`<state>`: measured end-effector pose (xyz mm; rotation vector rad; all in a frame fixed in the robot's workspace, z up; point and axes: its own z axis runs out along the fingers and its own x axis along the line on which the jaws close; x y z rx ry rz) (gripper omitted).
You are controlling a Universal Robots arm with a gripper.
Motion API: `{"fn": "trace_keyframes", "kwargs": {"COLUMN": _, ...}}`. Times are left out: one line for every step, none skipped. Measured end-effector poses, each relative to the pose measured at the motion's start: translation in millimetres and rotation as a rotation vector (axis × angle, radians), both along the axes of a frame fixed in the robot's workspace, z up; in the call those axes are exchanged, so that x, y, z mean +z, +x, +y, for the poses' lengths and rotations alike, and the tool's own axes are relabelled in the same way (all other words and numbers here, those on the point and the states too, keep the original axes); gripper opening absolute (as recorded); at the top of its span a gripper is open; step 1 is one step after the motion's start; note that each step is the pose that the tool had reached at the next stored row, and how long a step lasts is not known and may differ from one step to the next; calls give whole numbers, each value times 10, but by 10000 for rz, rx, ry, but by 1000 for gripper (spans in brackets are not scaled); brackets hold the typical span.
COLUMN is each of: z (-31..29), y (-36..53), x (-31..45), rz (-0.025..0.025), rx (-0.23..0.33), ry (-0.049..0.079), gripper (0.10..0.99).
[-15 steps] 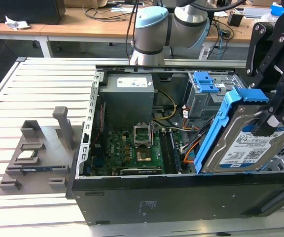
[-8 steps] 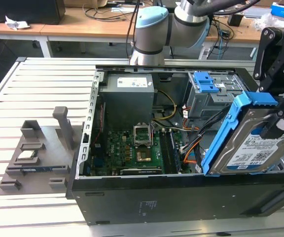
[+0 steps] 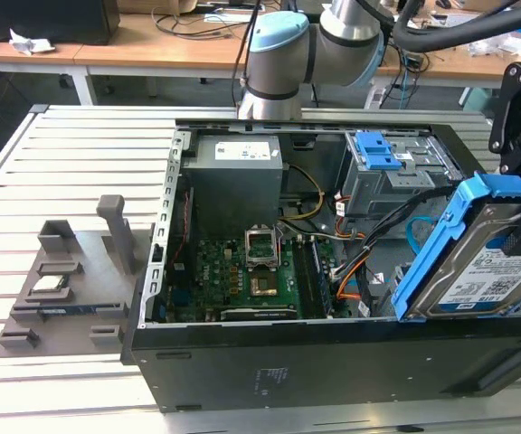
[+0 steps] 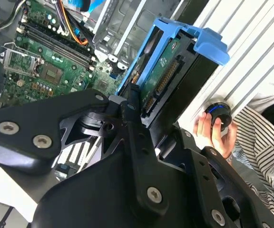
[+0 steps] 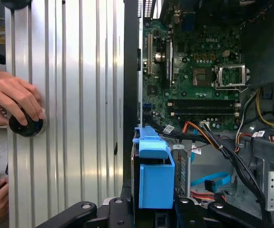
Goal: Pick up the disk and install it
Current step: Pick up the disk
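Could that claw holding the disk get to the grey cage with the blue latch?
Probably yes: the gripper holds the disk over the open case, and the cage lies uncovered, though cables run beside it.

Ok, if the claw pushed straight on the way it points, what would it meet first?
Likely the cables just beyond the disk it grips, then the motherboard; depth is unclear.

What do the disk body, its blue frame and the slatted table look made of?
The disk: silver metal body with a dull sheen, paper-like label. Its blue carrier bracket: probably moulded plastic, matte and evenly coloured. The table: light-grey ribbed metal, likely extruded aluminium, given straight grooves and soft reflections.
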<state>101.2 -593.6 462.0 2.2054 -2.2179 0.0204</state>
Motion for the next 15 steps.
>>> {"fn": "trace_keyframes", "kwargs": {"z": 7, "y": 17, "x": 1, "rz": 0, "rx": 1, "ry": -2, "gripper": 361}}
{"fn": "trace_keyframes", "kwargs": {"z": 24, "y": 52, "x": 0, "rz": 0, "rx": 0, "ry": -1, "gripper": 361}}
{"fn": "trace_keyframes", "kwargs": {"z": 37, "y": 77, "x": 0, "rz": 0, "rx": 1, "ry": -1, "gripper": 361}}
{"fn": "trace_keyframes", "kwargs": {"z": 48, "y": 97, "x": 1, "rz": 0, "rx": 0, "ry": -2, "gripper": 361}}
{"fn": "trace_keyframes", "kwargs": {"z": 70, "y": 134, "x": 1, "rz": 0, "rx": 1, "ry": -1, "gripper": 361}}
{"fn": "trace_keyframes", "kwargs": {"z": 88, "y": 163, "x": 1, "rz": 0, "rx": 1, "ry": -2, "gripper": 361}}
{"fn": "trace_keyframes", "kwargs": {"z": 112, "y": 198, "x": 1, "rz": 0, "rx": 2, "ry": -2, "gripper": 361}}
{"fn": "trace_keyframes", "kwargs": {"z": 143, "y": 240, "x": 2, "rz": 0, "rx": 3, "ry": -3, "gripper": 361}}
{"fn": "trace_keyframes", "kwargs": {"z": 169, "y": 272, "x": 0, "rz": 0, "rx": 2, "ry": -2, "gripper": 361}}
{"fn": "trace_keyframes", "kwargs": {"z": 196, "y": 284, "x": -1, "rz": 0, "rx": 2, "ry": -1, "gripper": 361}}
{"fn": "trace_keyframes", "kwargs": {"z": 215, "y": 285, "x": -2, "rz": 0, "rx": 2, "ry": -1, "gripper": 361}}
{"fn": "trace_keyframes", "kwargs": {"z": 251, "y": 285, "x": -3, "rz": 0, "rx": 1, "ry": -2, "gripper": 361}}
{"fn": "trace_keyframes", "kwargs": {"z": 285, "y": 285, "x": -5, "rz": 0, "rx": 2, "ry": -3, "gripper": 361}}
{"fn": "trace_keyframes", "kwargs": {"z": 304, "y": 285, "x": -7, "rz": 1, "rx": 3, "ry": -3, "gripper": 361}}
{"fn": "trace_keyframes", "kwargs": {"z": 321, "y": 287, "x": -9, "rz": 0, "rx": 5, "ry": 0, "gripper": 361}}
